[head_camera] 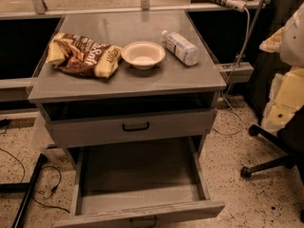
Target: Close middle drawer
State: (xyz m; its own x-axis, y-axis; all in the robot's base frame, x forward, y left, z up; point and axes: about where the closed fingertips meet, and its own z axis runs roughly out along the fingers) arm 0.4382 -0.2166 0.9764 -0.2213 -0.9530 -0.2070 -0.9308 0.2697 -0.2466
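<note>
Beyond cabinet (142,82) edge, middle drawer (137,196) juts; gripper visible.

On my feed the middle drawer (142,172) stands pulled far out of the grey cabinet (209,122), towards the camera. It is a long, shallow grey wooden tray, and I look straight down onto its flat floor and low side walls. It sits level and square to the cabinet. Its plain flat front lies at the very bottom of the view, partly cut off by the edge, with the small black bar handle (143,221) at its centre. My end effector is in view.
</note>
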